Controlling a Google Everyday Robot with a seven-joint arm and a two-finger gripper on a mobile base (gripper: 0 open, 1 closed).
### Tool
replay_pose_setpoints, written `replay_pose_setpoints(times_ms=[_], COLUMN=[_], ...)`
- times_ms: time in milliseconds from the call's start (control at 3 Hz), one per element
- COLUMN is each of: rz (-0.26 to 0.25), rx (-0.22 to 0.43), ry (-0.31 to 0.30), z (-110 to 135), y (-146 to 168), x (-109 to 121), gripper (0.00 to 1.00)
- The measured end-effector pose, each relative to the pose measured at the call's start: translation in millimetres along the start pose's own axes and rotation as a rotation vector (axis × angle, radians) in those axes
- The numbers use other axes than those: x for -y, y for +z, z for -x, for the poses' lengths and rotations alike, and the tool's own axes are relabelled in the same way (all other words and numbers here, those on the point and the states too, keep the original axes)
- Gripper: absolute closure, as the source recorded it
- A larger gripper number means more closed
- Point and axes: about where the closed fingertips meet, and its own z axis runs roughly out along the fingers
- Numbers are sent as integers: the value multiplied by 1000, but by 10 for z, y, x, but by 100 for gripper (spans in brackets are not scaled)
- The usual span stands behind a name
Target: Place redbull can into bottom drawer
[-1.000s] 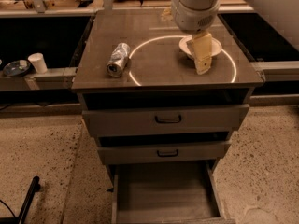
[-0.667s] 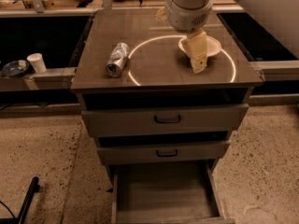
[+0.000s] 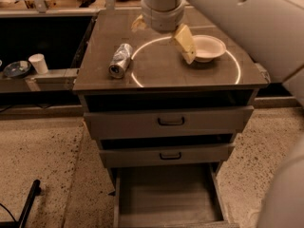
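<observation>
The redbull can (image 3: pixel 119 60) lies on its side on the left part of the cabinet top (image 3: pixel 161 72), its round top facing the front edge. My gripper (image 3: pixel 162 33) hangs over the middle back of the top, to the right of the can and apart from it. It is open and empty, with one yellowish finger (image 3: pixel 184 42) beside the bowl and the other (image 3: pixel 137 23) at the far side. The bottom drawer (image 3: pixel 167 196) is pulled out below, and its flat floor is bare.
A white bowl (image 3: pixel 208 47) sits on the right of the cabinet top. The two upper drawers (image 3: pixel 170 121) with black handles are slightly ajar. A white paper cup (image 3: pixel 38 63) and a plate (image 3: pixel 16 69) stand on a shelf at the left. My white arm (image 3: pixel 247 23) fills the upper right.
My gripper has moved left and a little back, from over the bowl toward the middle of the top. The can, bowl and drawers have not moved.
</observation>
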Motion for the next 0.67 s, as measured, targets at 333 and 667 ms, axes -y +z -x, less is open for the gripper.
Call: replay_pose_setpoints(times_ms=[333,667], rz=[-24,-28], rx=[60,149], ry=[-199,-451], z=[164,435], y=[135,426], x=[279,564], gripper=[0,0])
